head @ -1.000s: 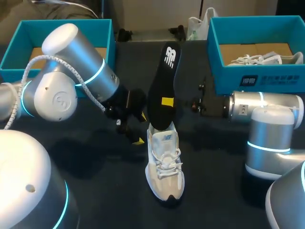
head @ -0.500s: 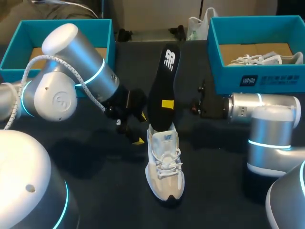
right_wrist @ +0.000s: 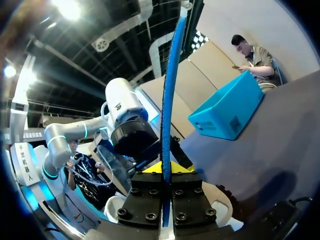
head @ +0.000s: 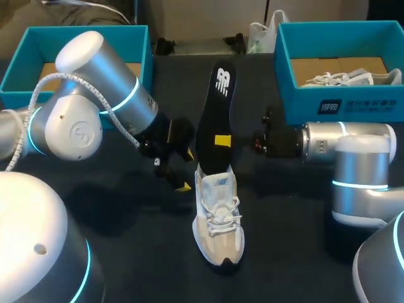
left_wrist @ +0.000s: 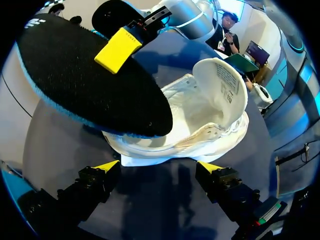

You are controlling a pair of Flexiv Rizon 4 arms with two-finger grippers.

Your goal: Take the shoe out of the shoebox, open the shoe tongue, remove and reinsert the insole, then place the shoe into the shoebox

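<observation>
A white sneaker (head: 218, 218) lies on the dark table, toe toward the front edge, its tongue (left_wrist: 222, 82) folded back. The black insole (head: 214, 120) stands upright over the heel opening, its lower end at the shoe. My right gripper (head: 221, 139) comes in from the right and is shut on the insole's middle. In the right wrist view the insole's blue edge (right_wrist: 170, 100) runs straight up from between that gripper's (right_wrist: 166, 168) tips. My left gripper (head: 185, 170) is open just left of the shoe's heel. Nothing sits between its fingers (left_wrist: 159, 167); the shoe (left_wrist: 200, 125) lies ahead of them.
A teal shoebox (head: 38, 44) stands at the back left behind my left arm. A second teal shoebox (head: 341, 101) at the back right holds another white shoe (head: 350, 77). Bare dark tabletop lies on either side of the sneaker toward the front.
The insole's top has tipped slightly to the left as my right arm shifted a little. The left gripper and the shoe have not moved.
</observation>
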